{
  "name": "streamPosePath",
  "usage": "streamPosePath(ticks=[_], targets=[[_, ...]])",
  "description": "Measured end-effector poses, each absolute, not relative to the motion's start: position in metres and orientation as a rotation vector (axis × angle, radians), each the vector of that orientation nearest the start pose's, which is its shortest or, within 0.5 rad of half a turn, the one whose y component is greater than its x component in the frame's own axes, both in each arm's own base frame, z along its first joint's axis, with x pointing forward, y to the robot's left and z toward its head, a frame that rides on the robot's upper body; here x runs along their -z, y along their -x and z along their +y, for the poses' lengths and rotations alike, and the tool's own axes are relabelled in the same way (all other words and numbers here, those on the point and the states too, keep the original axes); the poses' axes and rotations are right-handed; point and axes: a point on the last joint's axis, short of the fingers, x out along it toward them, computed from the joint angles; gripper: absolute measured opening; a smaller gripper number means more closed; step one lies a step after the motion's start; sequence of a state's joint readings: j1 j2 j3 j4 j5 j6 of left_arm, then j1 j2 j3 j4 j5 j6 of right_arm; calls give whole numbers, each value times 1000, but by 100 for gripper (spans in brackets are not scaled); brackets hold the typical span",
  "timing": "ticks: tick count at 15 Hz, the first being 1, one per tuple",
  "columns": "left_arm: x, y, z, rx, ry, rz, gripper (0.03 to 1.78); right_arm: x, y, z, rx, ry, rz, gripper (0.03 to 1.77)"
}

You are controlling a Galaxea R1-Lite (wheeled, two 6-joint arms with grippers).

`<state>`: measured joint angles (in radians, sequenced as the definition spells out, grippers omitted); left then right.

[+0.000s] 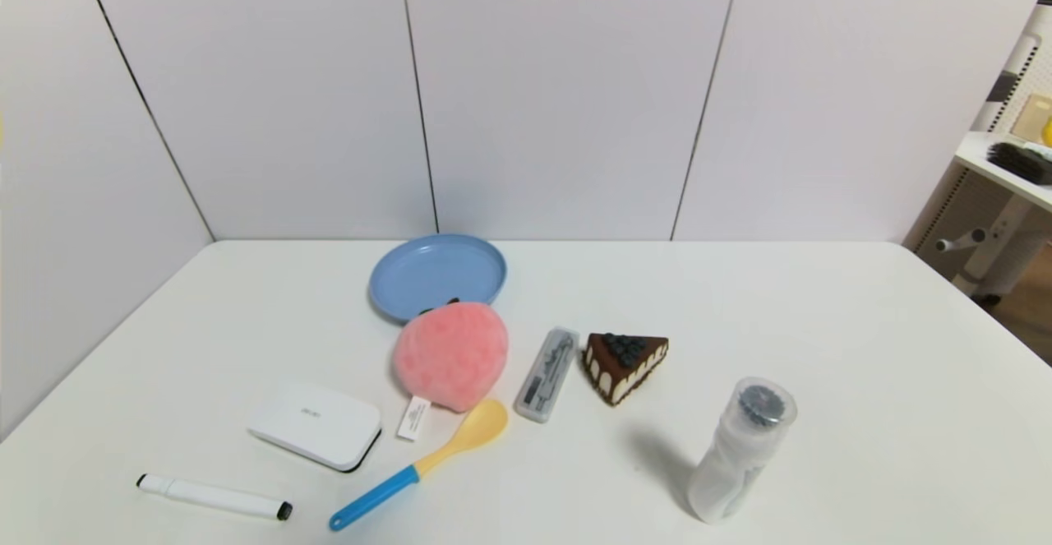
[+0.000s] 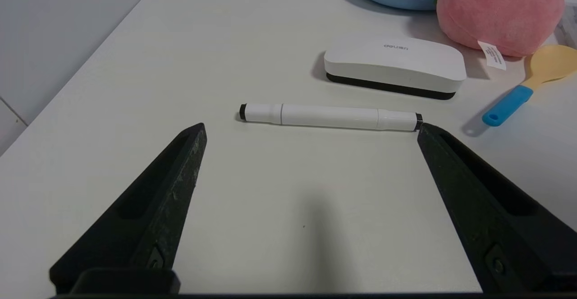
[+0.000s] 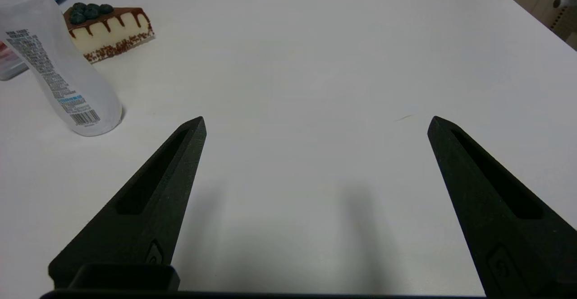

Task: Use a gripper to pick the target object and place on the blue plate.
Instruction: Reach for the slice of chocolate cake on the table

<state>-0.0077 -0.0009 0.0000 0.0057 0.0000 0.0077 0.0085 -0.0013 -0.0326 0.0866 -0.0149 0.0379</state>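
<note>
Here the cake slice sits on the white table, resting flat near the middle, its blueberry-topped chocolate face up and nothing gripping it. The blue plate lies farther back toward the wall, with the pink peach just in front of it, overlapping its near rim in the head view. Between the peach and the cake lies a small clear case. A yellow spoon with a blue handle, a white eraser and a white marker lie on the robot's left side; a clear bottle stands nearer than the cake, to its right. The left gripper hovers low over the table with its fingers spread wide, the marker just beyond its tips. The right gripper likewise hangs spread apart over bare tabletop, holding nothing, with the bottle and cake well beyond it.
</note>
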Motion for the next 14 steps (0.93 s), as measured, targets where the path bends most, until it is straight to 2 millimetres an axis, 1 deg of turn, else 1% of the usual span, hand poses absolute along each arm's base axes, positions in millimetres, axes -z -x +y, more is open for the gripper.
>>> streamPosePath(ticks=[14], targets=[[-75, 23, 0, 8, -8, 5, 169, -76, 26, -1, 7, -38, 53, 170]])
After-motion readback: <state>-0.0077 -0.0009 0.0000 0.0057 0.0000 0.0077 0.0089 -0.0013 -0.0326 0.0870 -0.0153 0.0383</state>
